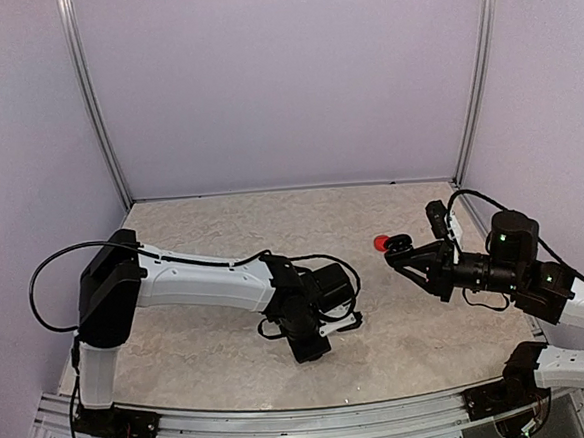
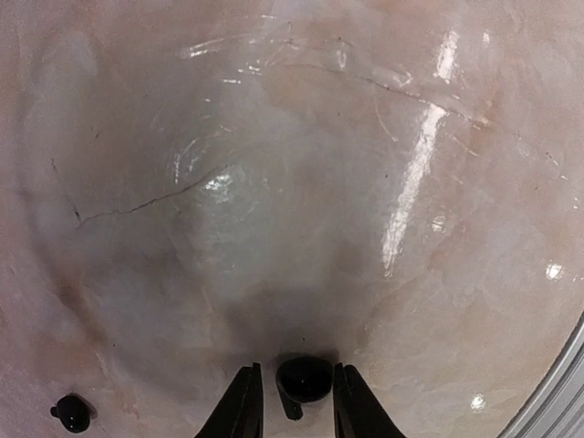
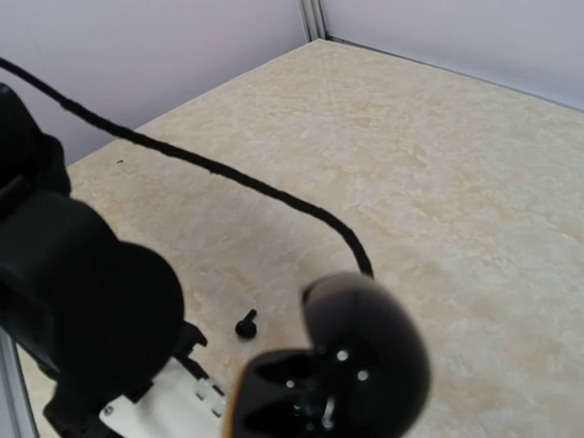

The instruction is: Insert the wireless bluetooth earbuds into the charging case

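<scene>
A black earbud lies on the table between the fingertips of my left gripper, which points straight down and is open; a thin gap shows on each side. A second black earbud lies loose to its left. My right gripper is shut on an open black charging case and holds it above the table, lid up, sockets empty. A black earbud shows on the table beyond the case. A small red thing sits by the case; I cannot tell what it is.
The marble-patterned table is walled on three sides by pale panels. The left arm's black cable crosses the right wrist view, and the left arm's dark wrist body fills its left side. A metal rail runs along the near edge.
</scene>
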Available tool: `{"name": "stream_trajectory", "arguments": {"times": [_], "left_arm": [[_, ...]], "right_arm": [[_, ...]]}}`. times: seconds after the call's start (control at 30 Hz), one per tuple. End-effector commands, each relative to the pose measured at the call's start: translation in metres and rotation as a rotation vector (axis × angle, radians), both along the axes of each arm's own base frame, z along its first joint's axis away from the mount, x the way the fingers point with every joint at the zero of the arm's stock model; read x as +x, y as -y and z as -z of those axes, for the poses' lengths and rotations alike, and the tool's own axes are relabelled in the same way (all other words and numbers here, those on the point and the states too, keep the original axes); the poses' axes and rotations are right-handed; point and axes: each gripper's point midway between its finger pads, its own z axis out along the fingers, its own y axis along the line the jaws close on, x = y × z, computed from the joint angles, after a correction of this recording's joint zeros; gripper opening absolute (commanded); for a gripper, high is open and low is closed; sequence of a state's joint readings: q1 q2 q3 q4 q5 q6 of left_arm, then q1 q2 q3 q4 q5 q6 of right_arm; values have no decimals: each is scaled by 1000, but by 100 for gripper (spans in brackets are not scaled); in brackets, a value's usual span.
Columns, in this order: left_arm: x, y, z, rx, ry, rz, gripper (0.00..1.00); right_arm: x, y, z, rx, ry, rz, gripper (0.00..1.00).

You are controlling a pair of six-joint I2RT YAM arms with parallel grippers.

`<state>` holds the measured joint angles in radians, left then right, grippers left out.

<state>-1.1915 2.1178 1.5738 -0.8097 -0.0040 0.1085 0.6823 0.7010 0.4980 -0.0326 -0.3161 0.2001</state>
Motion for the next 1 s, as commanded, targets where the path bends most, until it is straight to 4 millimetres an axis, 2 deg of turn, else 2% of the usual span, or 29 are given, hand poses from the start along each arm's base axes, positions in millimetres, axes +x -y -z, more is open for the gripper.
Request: {"name": "stream_trajectory", "arguments": {"times": [0.0, 0.23, 0.37, 0.47, 0.6, 0.73, 0.83, 0.97], "left_arm": [[-2, -4, 9, 34, -26, 9, 28], [0, -4, 15, 40, -32, 2, 20], [3, -3, 10, 9, -27, -12, 16], [11, -1, -2, -43, -11, -46, 14], [24, 1, -26, -151, 18, -99, 13], [39, 4, -59, -283, 80, -152, 12], [54, 7, -96, -409, 160, -194, 12], [69, 9, -157, -609, 266, -254, 12]], "right_arm": [[3, 3, -18, 21, 37, 15, 5], [3, 2, -17, 20, 36, 13, 5], [4, 2, -17, 20, 38, 13, 5], [4, 1, -18, 24, 41, 12, 5], [5, 0, -19, 29, 45, 5, 5], [5, -3, -25, 51, 72, -8, 5], [4, -7, -30, 66, 99, -32, 5], [4, -16, -37, 94, 140, -77, 5]]}}
